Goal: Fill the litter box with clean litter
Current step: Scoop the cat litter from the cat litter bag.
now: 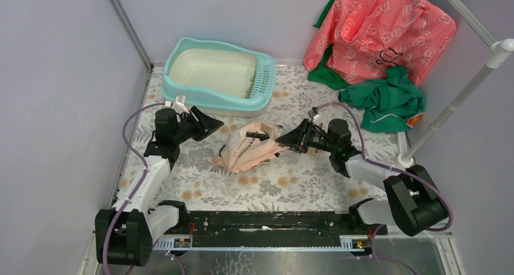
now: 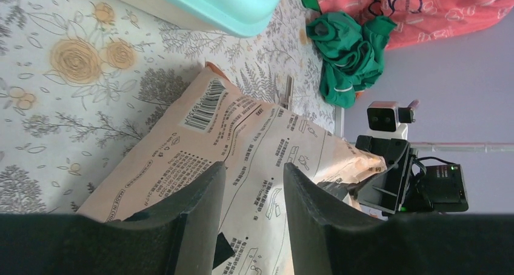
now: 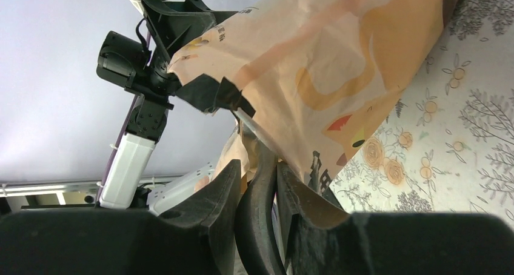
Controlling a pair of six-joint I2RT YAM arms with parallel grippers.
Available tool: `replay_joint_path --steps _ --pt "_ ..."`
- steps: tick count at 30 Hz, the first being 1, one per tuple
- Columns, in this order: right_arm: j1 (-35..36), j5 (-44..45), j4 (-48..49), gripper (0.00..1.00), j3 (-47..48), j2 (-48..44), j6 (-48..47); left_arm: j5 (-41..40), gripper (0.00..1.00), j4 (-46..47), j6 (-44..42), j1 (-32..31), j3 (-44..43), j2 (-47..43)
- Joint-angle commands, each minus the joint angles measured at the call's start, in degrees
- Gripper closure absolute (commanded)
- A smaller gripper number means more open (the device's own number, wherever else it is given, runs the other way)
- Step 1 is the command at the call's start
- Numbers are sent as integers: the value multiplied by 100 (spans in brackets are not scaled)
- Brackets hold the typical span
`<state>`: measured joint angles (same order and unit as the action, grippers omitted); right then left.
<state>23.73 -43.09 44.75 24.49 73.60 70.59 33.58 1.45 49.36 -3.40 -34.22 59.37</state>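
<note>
The light-teal litter box [image 1: 203, 97] stands at the back left; a few green litter granules [image 1: 247, 89] lie in its cream basin by the grille. Its rim shows in the left wrist view [image 2: 224, 5]. A peach printed paper bag [image 1: 245, 152] lies mid-table between the arms. My left gripper [image 1: 212, 125] is open and empty, just left of the bag; its fingers frame the bag's printed side [image 2: 242, 129]. My right gripper [image 1: 282, 140] is shut on the bag's dark carrying strap.
A pink-red printed cloth [image 1: 382, 33] and a green cloth [image 1: 385, 99] are heaped at the back right. A white pole [image 1: 454, 105] slants up along the right edge. Lilac walls close the left and back sides. A floral cover [image 1: 291, 184] lies over the table.
</note>
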Motion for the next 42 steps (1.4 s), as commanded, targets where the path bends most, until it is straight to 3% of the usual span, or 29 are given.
replay_joint_path --steps 1,11,16,25,33,42 --pt "320 -84 1451 100 575 277 357 -6 53 -275 -281 250 -270 -157" --pt "794 171 2133 100 1311 1235 548 206 53 -588 -485 790 -392 -294" --pt "838 174 1894 100 1686 1310 425 300 53 -680 -546 965 -445 -321" --pt "831 454 -1417 100 1459 316 -1041 361 53 -653 -522 989 -349 -388" --pt "776 1425 -4491 100 1672 -750 -2424 405 53 -589 -472 984 -314 -397" --pt "462 1959 -5454 100 1368 -1126 -2767 430 53 -574 -471 990 -179 -444"
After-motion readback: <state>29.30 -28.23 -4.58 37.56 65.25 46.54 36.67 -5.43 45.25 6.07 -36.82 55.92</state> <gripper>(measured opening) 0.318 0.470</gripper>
